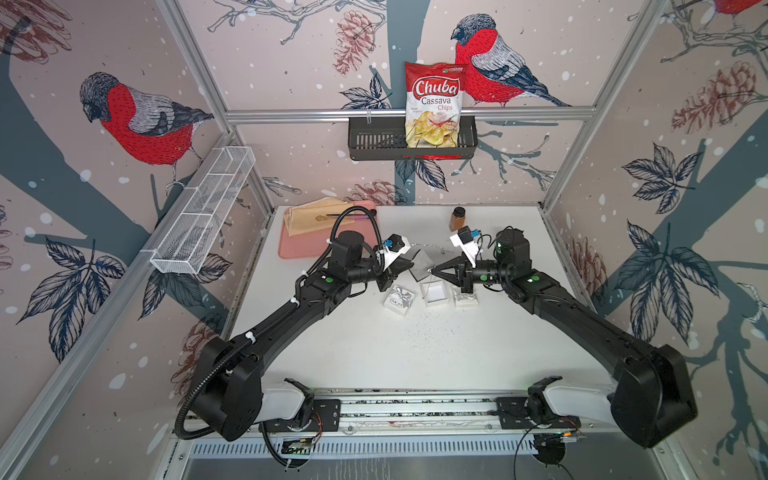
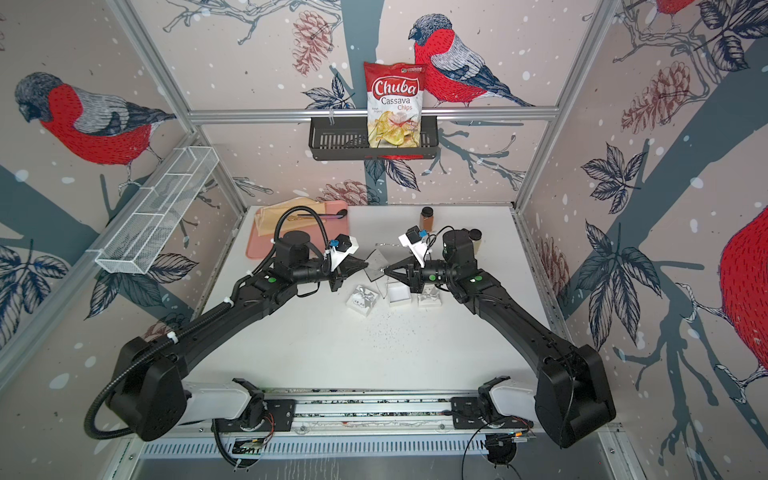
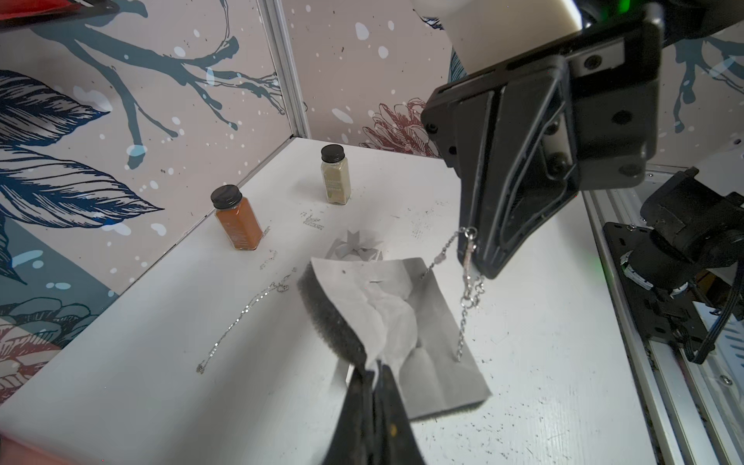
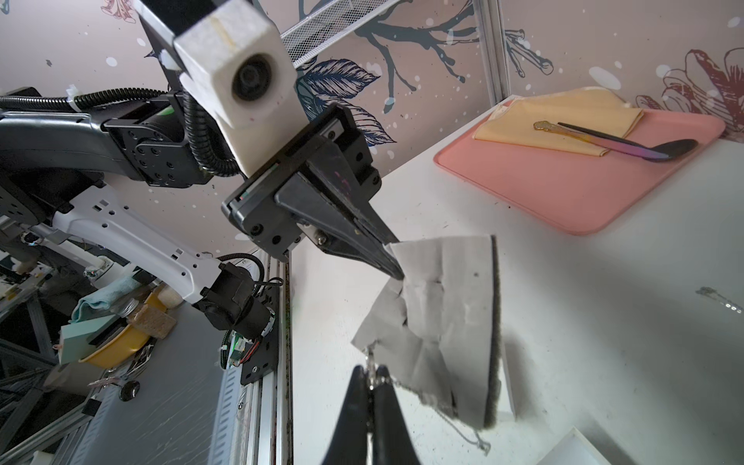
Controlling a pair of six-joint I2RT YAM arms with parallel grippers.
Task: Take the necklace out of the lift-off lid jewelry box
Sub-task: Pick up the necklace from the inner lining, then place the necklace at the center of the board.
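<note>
The white lift-off lid jewelry box (image 1: 435, 293) stands open mid-table, and its bow-topped lid (image 1: 399, 300) lies to its left. Above and behind it hangs a grey foam-backed card insert (image 3: 426, 322), lifted off the table. My left gripper (image 3: 376, 368) is shut on one corner of that insert. A silver necklace (image 3: 467, 277) is threaded through the card. My right gripper (image 4: 373, 372) is shut on the necklace at its clasp, beside the card's opposite edge. In both top views the two grippers (image 1: 409, 264) (image 2: 386, 271) face each other tip to tip across the insert (image 2: 376, 262).
A second thin chain (image 3: 241, 322) lies loose on the table behind the insert. Another small bow-topped box (image 1: 464, 297) sits right of the open one. Two spice jars (image 3: 237, 219) (image 3: 335, 175) stand at the back. A pink tray (image 4: 563, 181) with cloth and spoon lies back left.
</note>
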